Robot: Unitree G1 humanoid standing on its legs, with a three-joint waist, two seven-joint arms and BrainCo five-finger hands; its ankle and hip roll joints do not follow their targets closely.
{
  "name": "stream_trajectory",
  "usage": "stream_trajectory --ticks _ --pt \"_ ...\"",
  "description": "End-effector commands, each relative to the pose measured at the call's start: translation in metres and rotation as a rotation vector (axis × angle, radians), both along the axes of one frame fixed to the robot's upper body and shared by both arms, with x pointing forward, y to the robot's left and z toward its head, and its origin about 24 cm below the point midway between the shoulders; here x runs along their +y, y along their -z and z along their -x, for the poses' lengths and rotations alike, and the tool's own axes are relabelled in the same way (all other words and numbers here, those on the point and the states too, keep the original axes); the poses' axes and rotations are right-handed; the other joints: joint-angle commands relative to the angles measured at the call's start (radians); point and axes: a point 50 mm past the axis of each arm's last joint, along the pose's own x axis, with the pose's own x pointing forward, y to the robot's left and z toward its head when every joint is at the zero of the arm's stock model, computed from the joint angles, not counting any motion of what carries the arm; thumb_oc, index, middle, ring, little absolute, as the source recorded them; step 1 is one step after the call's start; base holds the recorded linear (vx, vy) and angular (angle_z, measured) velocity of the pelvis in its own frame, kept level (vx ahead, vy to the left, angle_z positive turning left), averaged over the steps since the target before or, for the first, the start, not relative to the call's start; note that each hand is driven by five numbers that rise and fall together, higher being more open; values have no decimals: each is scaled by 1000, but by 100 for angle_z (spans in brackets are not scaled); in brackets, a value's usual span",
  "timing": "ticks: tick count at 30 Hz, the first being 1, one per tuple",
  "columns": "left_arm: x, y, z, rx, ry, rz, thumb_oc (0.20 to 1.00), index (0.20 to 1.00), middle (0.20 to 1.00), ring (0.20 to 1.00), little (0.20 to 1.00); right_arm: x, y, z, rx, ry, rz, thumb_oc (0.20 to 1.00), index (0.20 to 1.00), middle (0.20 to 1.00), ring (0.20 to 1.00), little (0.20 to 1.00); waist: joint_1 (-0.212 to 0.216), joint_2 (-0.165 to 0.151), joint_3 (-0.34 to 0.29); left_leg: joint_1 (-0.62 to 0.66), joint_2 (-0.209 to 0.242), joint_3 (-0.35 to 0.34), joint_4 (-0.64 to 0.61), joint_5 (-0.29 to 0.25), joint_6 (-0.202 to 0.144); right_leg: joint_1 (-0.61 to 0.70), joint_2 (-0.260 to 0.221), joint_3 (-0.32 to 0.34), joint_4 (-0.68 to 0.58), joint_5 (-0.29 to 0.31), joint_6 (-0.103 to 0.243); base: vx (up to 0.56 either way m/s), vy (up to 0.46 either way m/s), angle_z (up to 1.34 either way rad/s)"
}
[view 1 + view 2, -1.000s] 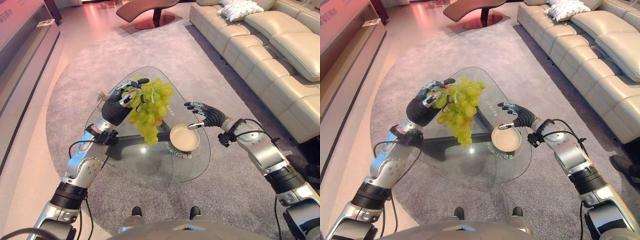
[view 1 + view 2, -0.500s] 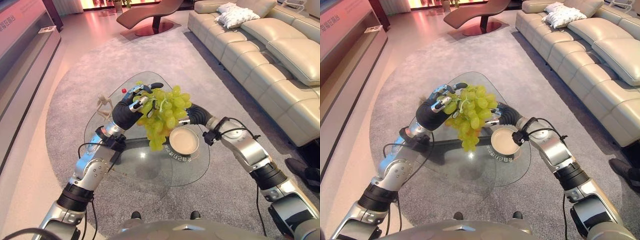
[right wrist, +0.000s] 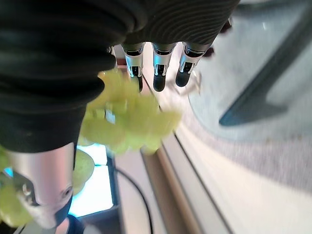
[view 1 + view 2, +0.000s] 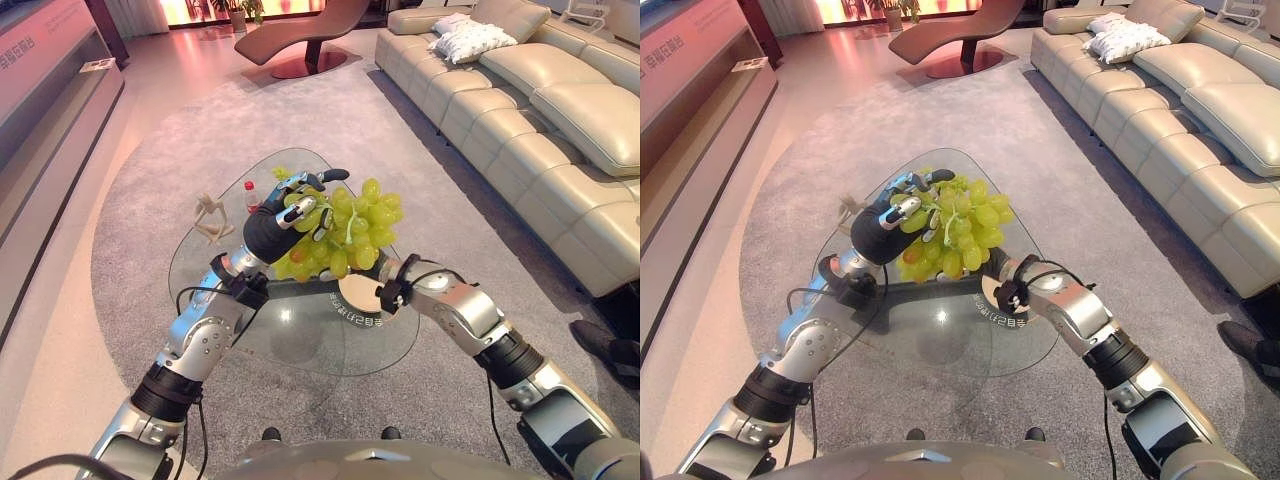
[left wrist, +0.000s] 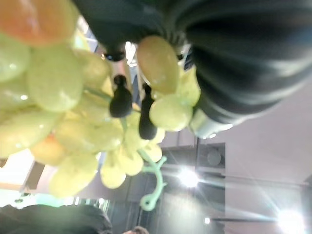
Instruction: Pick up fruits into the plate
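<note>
Left hand (image 4: pixel 268 226) fingers clamped on grape bunch (image 4: pixel 345 235), above plate (image 4: pixel 358 293); right hand (image 3: pixel 157 73) fingers straight beneath bunch.

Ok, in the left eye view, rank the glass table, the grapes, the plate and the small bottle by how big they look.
1. Glass table, by far the largest.
2. Grapes, held up nearer the camera, so they may look bigger than they are.
3. Plate, partly hidden behind the grapes and right arm, so this rank is unsure.
4. Small bottle, the smallest.
</note>
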Motion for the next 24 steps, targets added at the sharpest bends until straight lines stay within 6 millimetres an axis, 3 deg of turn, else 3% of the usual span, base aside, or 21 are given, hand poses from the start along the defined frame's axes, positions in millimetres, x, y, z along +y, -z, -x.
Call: stream_trajectory --ticks 1,8,17,24 --pt "-14 -47 3 -203 79 99 200 200 200 200 200 26 -24 0 -6 -148 -102 1000 1000 1000 1000 1000 22 -41 -31 -1 -9 49 66 -162 16 25 -56 -99 80 -105 15 0 0 0" --pt "4 -52 -2 -198 -28 110 200 200 200 200 200 21 -23 9 75 -294 -141 1000 1000 1000 1000 1000 41 -51 -35 8 -1 74 68 -158 9 38 -75 -148 73 -90 24 4 -16 -3" --pt "42 -46 -6 -152 -208 146 200 200 200 200 200 5 -36 19 -6 -300 -233 1000 1000 1000 1000 1000 42 -53 -41 12 7 106 68 -150 1 41 -89 -178 49 -63 36 1 -4 -6" --pt "45 -36 -9 -101 -252 176 200 200 200 200 200 8 -50 25 -52 -293 -365 1000 1000 1000 1000 1000 28 -49 -36 12 8 117 63 -143 3 38 -85 -172 37 -53 37 -26 10 -5"
